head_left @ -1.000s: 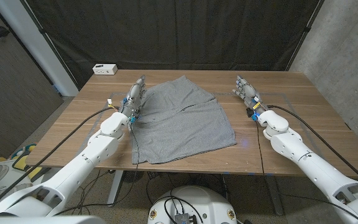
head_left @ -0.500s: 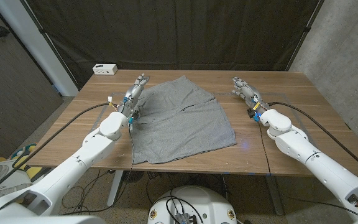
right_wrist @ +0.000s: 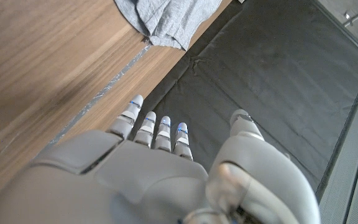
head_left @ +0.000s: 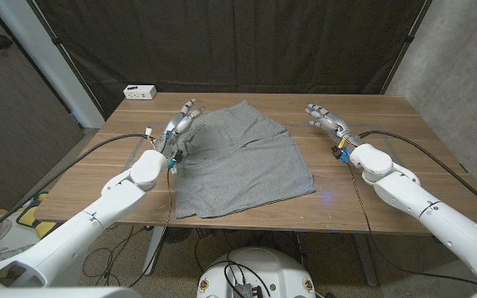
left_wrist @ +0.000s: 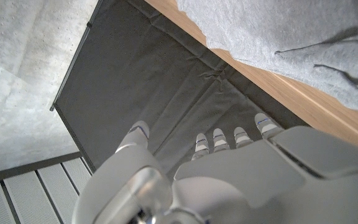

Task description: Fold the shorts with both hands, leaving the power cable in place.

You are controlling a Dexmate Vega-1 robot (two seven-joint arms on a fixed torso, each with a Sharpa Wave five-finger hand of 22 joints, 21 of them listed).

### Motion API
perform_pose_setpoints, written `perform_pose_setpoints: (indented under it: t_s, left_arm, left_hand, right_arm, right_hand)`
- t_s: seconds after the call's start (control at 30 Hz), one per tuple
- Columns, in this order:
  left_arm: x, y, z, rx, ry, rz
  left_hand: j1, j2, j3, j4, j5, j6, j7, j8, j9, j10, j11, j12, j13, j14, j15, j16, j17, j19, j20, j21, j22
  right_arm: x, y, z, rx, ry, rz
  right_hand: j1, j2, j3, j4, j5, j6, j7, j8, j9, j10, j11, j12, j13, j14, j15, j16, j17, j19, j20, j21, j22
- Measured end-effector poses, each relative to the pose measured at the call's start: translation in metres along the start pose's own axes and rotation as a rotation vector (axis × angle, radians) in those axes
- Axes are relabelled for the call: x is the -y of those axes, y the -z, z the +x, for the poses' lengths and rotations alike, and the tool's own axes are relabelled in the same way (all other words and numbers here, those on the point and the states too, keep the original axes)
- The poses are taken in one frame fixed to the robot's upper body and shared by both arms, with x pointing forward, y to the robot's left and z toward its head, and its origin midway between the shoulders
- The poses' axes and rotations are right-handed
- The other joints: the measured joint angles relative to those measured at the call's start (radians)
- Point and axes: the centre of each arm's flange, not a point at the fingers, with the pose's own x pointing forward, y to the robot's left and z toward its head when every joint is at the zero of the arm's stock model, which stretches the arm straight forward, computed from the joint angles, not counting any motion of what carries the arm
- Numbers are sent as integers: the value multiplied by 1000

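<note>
The gray shorts (head_left: 240, 157) lie spread in the middle of the tabletop (head_left: 404, 174). They look soft and light, so grab the corners. The left hand (head_left: 180, 126) and right hand (head_left: 325, 118) are open, holding nothing.

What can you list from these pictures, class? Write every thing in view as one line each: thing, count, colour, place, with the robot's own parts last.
Shorts: one, grey, spread out in the middle of the table, not yet folded.
Table: one, brown wood, in front of the robot.
Small box: one, white, at the table's far left corner; it looks like a power outlet box.
Curtain: one, black, hanging behind the table.
Left hand: one, grey, at the far left edge of the shorts, fingers spread, holding nothing.
Right hand: one, grey, over bare table to the right of the shorts, apart from them, fingers spread, holding nothing.
</note>
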Motion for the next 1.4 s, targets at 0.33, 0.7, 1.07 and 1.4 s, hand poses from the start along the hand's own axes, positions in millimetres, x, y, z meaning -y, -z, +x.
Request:
perform_pose_setpoints:
  t_s: [0.33, 0.7, 1.07, 1.4]
  left_arm:
    - [-2, -12, -17, 10, -1, 119]
    - [-1, -30, -42, 26, 14, 226]
    - [-1, -43, -62, 27, 49, 308]
    - [1, -52, -78, 29, 72, 367]
  left_hand:
    - [10, -10, -1, -17, -3, 64, 17, 6, 0, 36, -10, 0, 0, 2, 2, -4, 0, 0, 0, 0, 0]
    - [33, -17, -4, -42, -6, 142, 25, 21, 0, 76, -9, 4, 0, 5, 5, -4, 0, 0, 0, -5, 0]
    - [50, -34, -6, -68, -6, 185, 32, 21, 0, 127, -5, 15, 0, 24, 12, -4, 0, 0, 0, -5, 0]
    - [55, -39, -12, -74, -6, 198, 34, 21, 0, 128, -3, 15, 0, 24, 12, -4, 0, 0, 0, -12, 0]
  right_arm:
    - [-5, -13, -10, -12, -29, -130]
    - [-10, -22, -23, -33, -54, -263]
    - [-16, -32, -38, -48, -75, -377]
    - [-23, -43, -53, -46, -94, -461]
  right_hand:
    - [-3, 14, 4, 4, -10, 18, 0, 0, 0, 16, -9, 0, 0, 10, -10, 4, 9, 9, -9, 0, 0]
    - [-4, 15, 4, 4, -10, 26, -2, 0, 0, 25, -11, 0, 0, 20, -20, 4, 9, 16, -16, 0, 0]
    - [-4, 15, 4, 4, -18, 32, -4, 0, 0, 30, -16, 0, 0, 26, -26, 4, 9, 21, -21, 9, 0]
    - [-4, 15, 7, 1, -18, 34, -5, 0, 0, 36, -21, 0, 0, 29, -29, 4, 9, 21, -21, 9, 0]
